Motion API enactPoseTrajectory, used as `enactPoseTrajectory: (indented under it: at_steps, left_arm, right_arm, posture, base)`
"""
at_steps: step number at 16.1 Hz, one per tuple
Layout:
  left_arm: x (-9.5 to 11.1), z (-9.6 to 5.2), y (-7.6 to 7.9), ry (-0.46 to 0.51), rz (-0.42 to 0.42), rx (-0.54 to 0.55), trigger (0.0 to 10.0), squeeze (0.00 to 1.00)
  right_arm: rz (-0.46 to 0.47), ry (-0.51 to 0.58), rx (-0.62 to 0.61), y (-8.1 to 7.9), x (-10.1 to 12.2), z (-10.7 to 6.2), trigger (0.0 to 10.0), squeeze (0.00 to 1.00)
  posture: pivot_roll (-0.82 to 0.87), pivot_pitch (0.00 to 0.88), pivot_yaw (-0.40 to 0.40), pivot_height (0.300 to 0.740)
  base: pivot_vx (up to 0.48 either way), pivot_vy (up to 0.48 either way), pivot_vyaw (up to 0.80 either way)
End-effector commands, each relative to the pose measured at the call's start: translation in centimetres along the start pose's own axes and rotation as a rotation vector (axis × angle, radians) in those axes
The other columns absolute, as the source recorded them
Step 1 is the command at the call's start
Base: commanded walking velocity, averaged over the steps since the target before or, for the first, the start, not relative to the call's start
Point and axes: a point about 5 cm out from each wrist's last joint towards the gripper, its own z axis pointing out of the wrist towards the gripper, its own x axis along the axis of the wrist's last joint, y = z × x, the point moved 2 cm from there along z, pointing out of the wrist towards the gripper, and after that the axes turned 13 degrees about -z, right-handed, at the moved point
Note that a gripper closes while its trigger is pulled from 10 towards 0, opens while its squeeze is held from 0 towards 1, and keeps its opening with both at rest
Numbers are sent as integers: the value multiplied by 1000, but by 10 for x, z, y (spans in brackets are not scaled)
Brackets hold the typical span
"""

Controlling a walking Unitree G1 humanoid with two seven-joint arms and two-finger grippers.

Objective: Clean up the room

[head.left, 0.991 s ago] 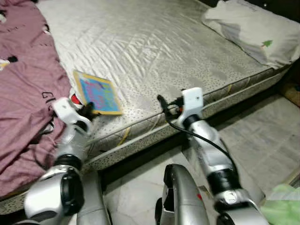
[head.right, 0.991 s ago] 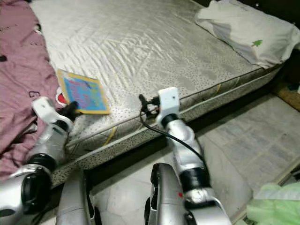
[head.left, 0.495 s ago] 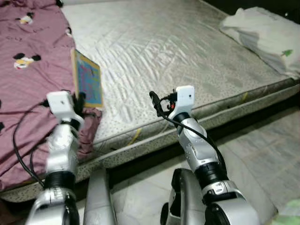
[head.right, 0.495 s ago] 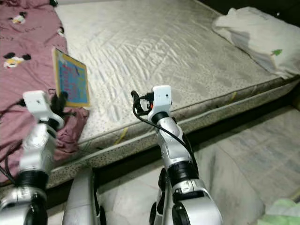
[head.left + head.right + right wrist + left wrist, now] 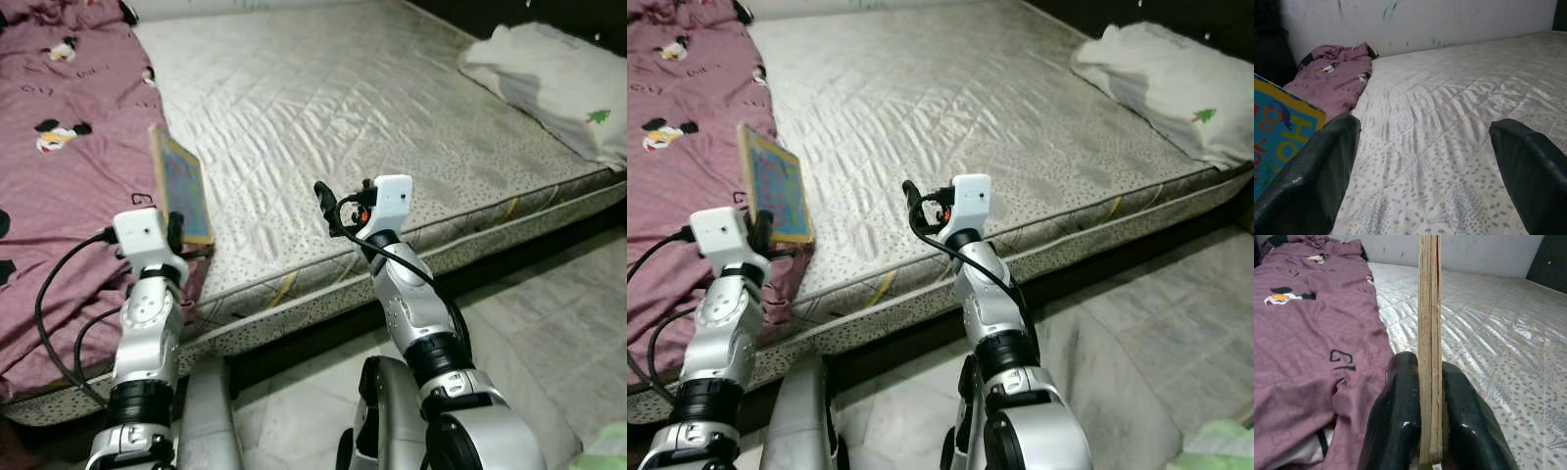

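A thin blue picture book (image 5: 182, 193) with a yellow border stands upright on edge above the mattress (image 5: 323, 108), beside the purple blanket (image 5: 59, 176). My left gripper (image 5: 178, 235) is shut on its lower edge; in the left wrist view the book's edge (image 5: 1429, 333) rises between both black fingers (image 5: 1396, 421). My right gripper (image 5: 326, 204) hovers open over the mattress's near edge, a little right of the book, with nothing between its fingers (image 5: 1312, 181). The book's cover (image 5: 1273, 132) shows in the right wrist view.
A white pillow (image 5: 554, 83) lies at the mattress's far right corner. The tiled floor (image 5: 549, 333) runs along the bed's near side. Something green (image 5: 602, 450) sits at the bottom right corner. A black cable (image 5: 59, 313) loops by my left arm.
My left gripper has lifted the book off the mattress and turned it upright. The camera has shifted too, showing more of the blanket. The right gripper stays open near the bed's edge.
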Motion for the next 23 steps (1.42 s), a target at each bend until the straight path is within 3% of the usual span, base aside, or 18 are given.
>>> enactPoseTrajectory:
  at_steps: [1,10,19,21,23]
  left_arm:
    - [12,2,6,50,10,-14,10000,0]
    - [5,3,5,13,49,40,10000,0]
    - [1,4,8,-10,40,34,10000,0]
    - [1,4,10,-15,34,19,10000,0]
    - [1,5,15,-14,20,1,10000,0]
  right_arm:
    - [4,22,-9,2,6,4,10000,0]
    - [-5,28,-26,6,8,5,10000,0]
    - [-29,-2,-31,8,2,3,10000,0]
    - [-69,-2,-25,9,2,2,10000,0]
    - [-75,6,-20,9,3,2,10000,0]
  posture:
    - [101,0,-30,617]
    - [88,0,-32,735]
    - [86,0,-40,740]
    - [81,0,-43,740]
    - [80,0,-44,740]
  base:
    - [0,0,0]
    - [0,0,0]
    - [0,0,0]
    - [0,0,0]
    - [0,0,663]
